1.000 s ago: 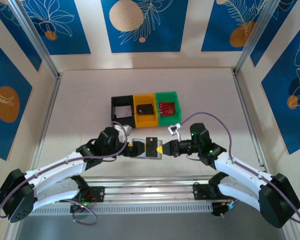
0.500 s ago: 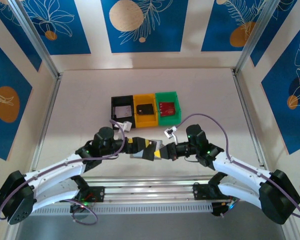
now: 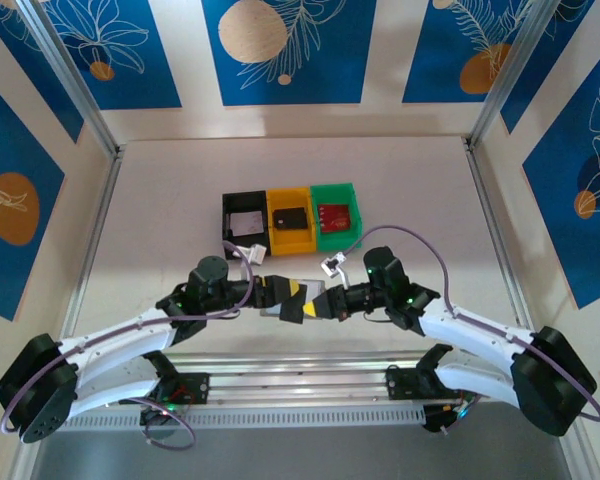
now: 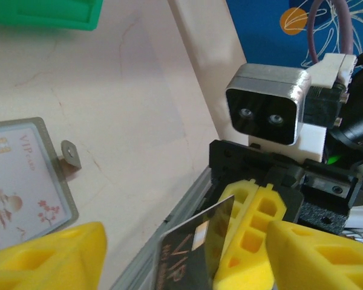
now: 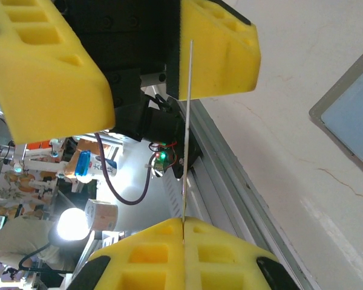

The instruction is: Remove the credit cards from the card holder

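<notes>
From above we see left claw [image 3: 288, 298] and right claw [image 3: 318, 304] meeting tip to tip by the holder [image 3: 268, 312]. Left wrist: right claw pinches a dark card [image 4: 190, 257] (long axis toward us) between our parted left jaws; holder lies left. Right wrist: card edge-on, beside one left finger [image 5: 218, 48].

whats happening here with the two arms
The right gripper is shut on a dark card, holding it up off the table. The left gripper is open around it, so this looks like a handover. The card holder lies open on the table with a pale card inside.
</notes>
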`<action>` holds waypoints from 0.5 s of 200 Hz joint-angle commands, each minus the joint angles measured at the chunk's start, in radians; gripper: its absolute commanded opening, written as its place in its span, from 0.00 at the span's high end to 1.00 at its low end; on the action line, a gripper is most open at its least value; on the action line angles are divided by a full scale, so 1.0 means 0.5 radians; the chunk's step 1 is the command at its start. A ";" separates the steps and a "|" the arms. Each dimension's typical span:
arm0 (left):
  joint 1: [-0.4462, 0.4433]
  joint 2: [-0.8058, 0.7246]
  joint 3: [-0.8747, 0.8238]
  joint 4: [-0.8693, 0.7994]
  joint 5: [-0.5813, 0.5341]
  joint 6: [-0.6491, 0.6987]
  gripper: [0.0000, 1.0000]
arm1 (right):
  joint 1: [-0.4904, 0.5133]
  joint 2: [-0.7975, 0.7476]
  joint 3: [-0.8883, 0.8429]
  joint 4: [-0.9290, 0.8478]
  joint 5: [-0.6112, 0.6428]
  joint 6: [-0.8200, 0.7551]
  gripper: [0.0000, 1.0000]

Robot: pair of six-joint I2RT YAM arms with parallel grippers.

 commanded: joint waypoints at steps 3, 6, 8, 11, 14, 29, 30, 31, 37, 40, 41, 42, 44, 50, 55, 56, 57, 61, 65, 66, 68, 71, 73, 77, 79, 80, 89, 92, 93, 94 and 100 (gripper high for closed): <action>-0.001 -0.013 -0.015 0.097 0.063 0.000 0.38 | 0.019 0.032 0.062 0.041 -0.020 -0.044 1.00; -0.002 -0.015 -0.015 0.095 0.063 0.001 0.39 | 0.019 0.033 0.060 0.040 -0.020 -0.044 1.00; -0.002 -0.017 -0.016 0.093 0.065 0.003 0.39 | 0.019 0.036 0.064 0.040 -0.016 -0.044 1.00; 0.000 -0.018 -0.017 0.093 0.065 0.004 0.40 | 0.019 0.035 0.065 0.040 -0.017 -0.044 1.00; -0.002 -0.021 -0.018 0.095 0.064 0.004 0.40 | 0.019 0.037 0.064 0.040 -0.014 -0.044 1.00; -0.003 -0.034 -0.028 0.096 0.067 0.008 0.44 | 0.019 0.043 0.069 0.040 -0.011 -0.046 1.00; -0.003 -0.034 -0.027 0.096 0.067 0.008 0.44 | 0.019 0.043 0.071 0.040 -0.011 -0.045 1.00; -0.003 -0.034 -0.027 0.096 0.068 0.007 0.45 | 0.019 0.044 0.071 0.040 -0.011 -0.044 1.00; -0.001 -0.037 -0.031 0.096 0.069 0.008 0.47 | 0.019 0.044 0.072 0.038 -0.010 -0.045 1.00; -0.002 -0.040 -0.033 0.099 0.072 0.007 0.48 | 0.019 0.046 0.075 0.037 -0.009 -0.044 1.00; -0.002 -0.038 -0.033 0.099 0.072 0.007 0.48 | 0.019 0.046 0.075 0.037 -0.010 -0.044 1.00; -0.002 -0.039 -0.033 0.099 0.073 0.007 0.49 | 0.019 0.048 0.075 0.037 -0.010 -0.044 1.00; -0.003 -0.038 -0.033 0.099 0.074 0.008 0.50 | 0.019 0.049 0.075 0.039 -0.011 -0.044 1.00; -0.001 -0.042 -0.036 0.105 0.076 0.007 0.52 | 0.019 0.053 0.078 0.040 -0.014 -0.044 1.00; -0.003 -0.043 -0.039 0.111 0.079 0.008 0.54 | 0.019 0.056 0.077 0.043 -0.015 -0.043 1.00; -0.003 -0.043 -0.039 0.113 0.080 0.007 0.54 | 0.019 0.057 0.078 0.043 -0.013 -0.043 1.00; -0.003 -0.043 -0.039 0.115 0.081 0.006 0.54 | 0.019 0.058 0.078 0.043 -0.013 -0.042 1.00; -0.002 -0.043 -0.042 0.119 0.083 0.004 0.56 | 0.020 0.060 0.081 0.044 -0.014 -0.041 1.00; -0.003 -0.043 -0.045 0.127 0.086 0.002 0.58 | 0.019 0.065 0.081 0.047 -0.014 -0.042 1.00; -0.003 -0.043 -0.045 0.129 0.087 0.003 0.58 | 0.019 0.065 0.081 0.047 -0.015 -0.042 1.00; -0.003 -0.043 -0.047 0.132 0.088 0.002 0.59 | 0.019 0.065 0.081 0.047 -0.014 -0.041 1.00; -0.002 -0.042 -0.048 0.138 0.090 0.000 0.60 | 0.019 0.068 0.081 0.049 -0.014 -0.040 1.00; -0.003 -0.043 -0.048 0.141 0.092 -0.002 0.61 | 0.021 0.070 0.080 0.049 -0.014 -0.041 1.00; -0.003 -0.043 -0.049 0.145 0.092 -0.001 0.63 | 0.019 0.073 0.080 0.050 -0.014 -0.038 1.00; -0.003 -0.046 -0.049 0.145 0.094 -0.002 0.63 | 0.020 0.076 0.083 0.048 -0.012 -0.038 1.00; -0.001 -0.044 -0.049 0.144 0.094 -0.002 0.64 | 0.020 0.076 0.084 0.047 -0.011 -0.039 1.00; -0.003 -0.049 -0.048 0.140 0.094 0.001 0.68 | 0.020 0.083 0.089 0.036 0.001 -0.038 1.00; -0.003 -0.051 -0.050 0.139 0.093 0.002 0.68 | 0.019 0.086 0.092 0.031 0.004 -0.038 1.00; -0.003 -0.052 -0.049 0.139 0.093 0.001 0.69 | 0.019 0.088 0.093 0.029 0.006 -0.038 1.00; -0.003 -0.052 -0.049 0.139 0.094 0.003 0.69 | 0.021 0.090 0.093 0.027 0.007 -0.038 1.00; -0.002 -0.055 -0.048 0.139 0.092 0.002 0.70 | 0.019 0.096 0.099 0.015 0.013 -0.039 1.00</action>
